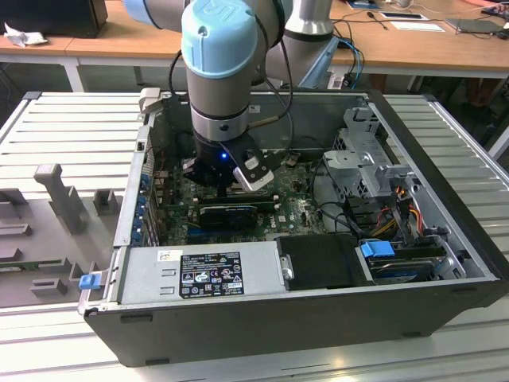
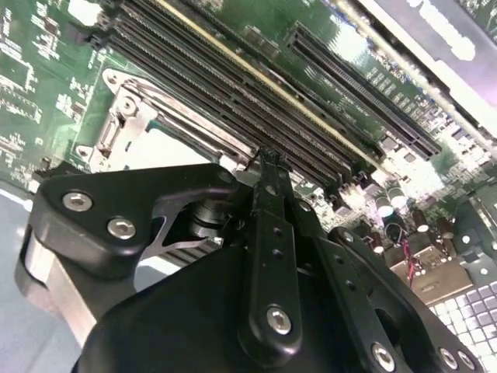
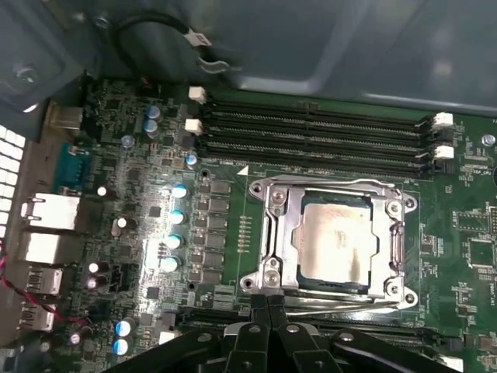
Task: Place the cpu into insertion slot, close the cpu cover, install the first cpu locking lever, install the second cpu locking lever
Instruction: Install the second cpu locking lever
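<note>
In the first wrist view the insertion slot [image 3: 404, 292] sits in the green board with the cpu [image 3: 335, 245] lying flat inside it. The silvery cpu cover [image 3: 334, 189] is folded down over the slot, and the chip's pale face shows through its window. My gripper [image 3: 268, 299] is shut with nothing between its fingers, and its tips are right at the slot's near edge. In the second wrist view the gripper [image 2: 268, 159] points at the memory rails just past the slot [image 2: 116, 124]. In the exterior view the gripper [image 1: 228, 179] reaches down inside the open computer case.
Long black memory rails [image 3: 311, 132] run along the far side of the slot. Silver-topped capacitors [image 3: 175, 225] stand beside it. A black ribbed card [image 1: 231, 213], the power supply [image 1: 199, 270], a metal drive cage [image 1: 366, 159] and loose cables [image 1: 394, 211] crowd the case.
</note>
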`<state>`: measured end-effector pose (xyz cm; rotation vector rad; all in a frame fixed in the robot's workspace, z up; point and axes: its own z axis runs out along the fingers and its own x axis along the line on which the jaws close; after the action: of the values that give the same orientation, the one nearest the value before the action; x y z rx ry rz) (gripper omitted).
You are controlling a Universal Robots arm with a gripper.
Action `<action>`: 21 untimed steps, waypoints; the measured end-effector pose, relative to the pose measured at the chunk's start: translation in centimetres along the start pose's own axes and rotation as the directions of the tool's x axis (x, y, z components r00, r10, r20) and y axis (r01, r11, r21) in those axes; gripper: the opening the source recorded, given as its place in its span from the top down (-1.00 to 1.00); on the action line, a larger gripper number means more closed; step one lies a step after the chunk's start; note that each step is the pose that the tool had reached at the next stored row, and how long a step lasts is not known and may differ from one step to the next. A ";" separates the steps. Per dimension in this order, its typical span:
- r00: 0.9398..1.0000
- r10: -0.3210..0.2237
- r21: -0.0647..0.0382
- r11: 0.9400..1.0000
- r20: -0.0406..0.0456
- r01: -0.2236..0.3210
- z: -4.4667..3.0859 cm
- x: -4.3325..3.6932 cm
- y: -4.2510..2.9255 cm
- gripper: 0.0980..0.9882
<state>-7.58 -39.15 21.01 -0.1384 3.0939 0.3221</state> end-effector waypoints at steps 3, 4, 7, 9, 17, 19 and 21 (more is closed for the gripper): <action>1.000 0.000 -0.018 1.000 0.002 0.000 0.19 0.36 -0.25 0.98; 1.000 0.000 -0.025 1.000 0.002 0.000 0.38 0.39 -0.30 0.98; 1.000 0.001 -0.040 0.999 0.004 0.000 0.80 0.41 -0.42 0.98; 1.000 0.001 -0.056 0.998 0.005 -0.001 0.97 0.41 -0.44 0.98; 1.000 0.001 -0.078 0.997 0.007 -0.001 0.42 0.49 -0.33 0.98; 1.000 0.002 -0.079 0.997 0.007 -0.001 0.16 0.48 -0.27 0.98; 1.000 0.001 -0.078 0.997 0.007 -0.001 -0.24 0.47 -0.19 0.98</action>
<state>-8.03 -39.43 21.18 -0.1368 3.0754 0.4433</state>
